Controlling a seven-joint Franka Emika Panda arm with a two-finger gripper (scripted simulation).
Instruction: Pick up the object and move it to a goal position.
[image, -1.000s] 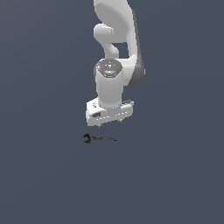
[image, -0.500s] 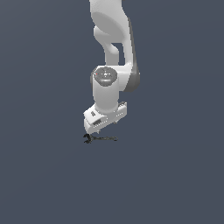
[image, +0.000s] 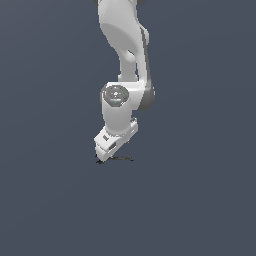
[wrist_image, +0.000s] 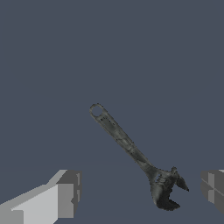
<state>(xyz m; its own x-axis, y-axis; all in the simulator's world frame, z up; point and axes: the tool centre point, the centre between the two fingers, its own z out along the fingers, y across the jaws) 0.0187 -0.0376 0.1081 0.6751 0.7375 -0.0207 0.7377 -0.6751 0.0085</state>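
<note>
Slate-grey floor (image: 50, 200), flat and featureless, fills both views; no goal marker visible anywhere on it

White arm (image: 122, 60) comes down from the top edge of the exterior view, wrist joint bent, hand tilted toward the exterior view's left. Compared with a second ago it sits much lower: then the hand hung clear above the tool with open floor between; half a second ago it was close; now its lower edge overlaps the tool's head end in the view, still above the floor

Gripper (image: 102, 156): fingers stand apart. Wrist view shows one fingertip (wrist_image: 65, 199) on one side and the other at the opposite frame edge, with a wide gap between them. Nothing clamped yet

Wrench (wrist_image: 135, 155), dark grey-black and thin, lies flat on the floor. It has not shifted across the three exterior pictures. In the wrist view its open-jawed head sits in the gap between the fingers, nearer one finger than the other, not centred; the slender handle with its end hole runs diagonally away from the hand. In the exterior view the handle (image: 122, 158) shows as a dark sliver reaching toward the exterior view's right, head partly hidden behind the hand

Judgement: descent looks still under way, hand still turning. Next comes more lowering and turning, then the close. The off-centre head may get nudged sideways as the fingers come in; a thin flat tool leaves little to bite on
</note>
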